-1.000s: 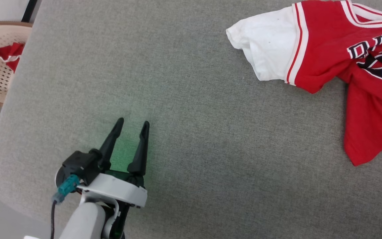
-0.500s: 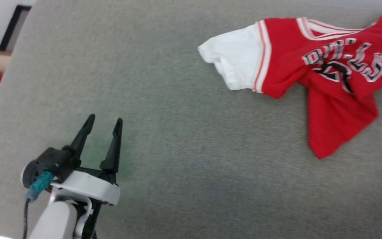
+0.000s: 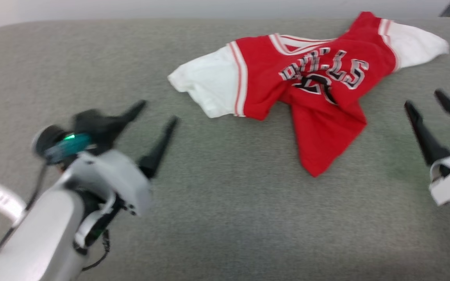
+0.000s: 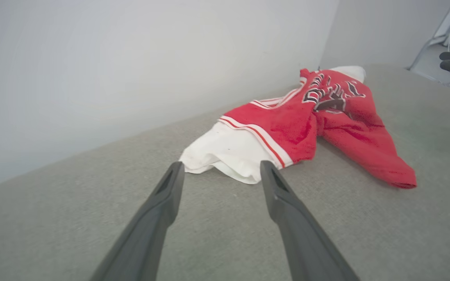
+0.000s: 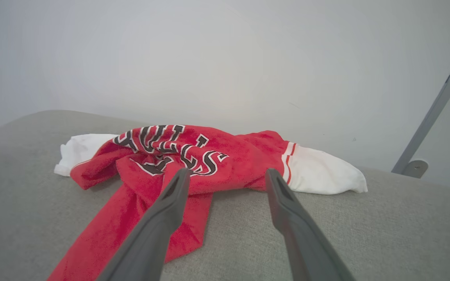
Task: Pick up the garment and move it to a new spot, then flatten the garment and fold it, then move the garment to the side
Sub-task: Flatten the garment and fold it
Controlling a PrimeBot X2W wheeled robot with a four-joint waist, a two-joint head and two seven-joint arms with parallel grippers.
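The garment [image 3: 307, 84], a red T-shirt with white sleeves and striped trim, lies crumpled on the grey table [image 3: 225, 218], toward its far side. In the left wrist view the garment [image 4: 287, 128] sits just beyond the fingertips, its white sleeve nearest. My left gripper [image 3: 158, 112] hovers open to the garment's left, nothing between its fingers. At the right edge of the head view my right gripper [image 3: 424, 99] stands open and empty. In the right wrist view my right gripper [image 5: 227, 173] points at the garment [image 5: 217, 156], apart from it.
A pale wall runs behind the table's far edge. A grey metal leg [image 5: 432, 117] stands at the right in the right wrist view. The near half of the table is bare cloth.
The head camera has swung right, bringing the whole garment and my right gripper into view while the basket has left the picture. My left gripper has risen and tilted toward the garment.
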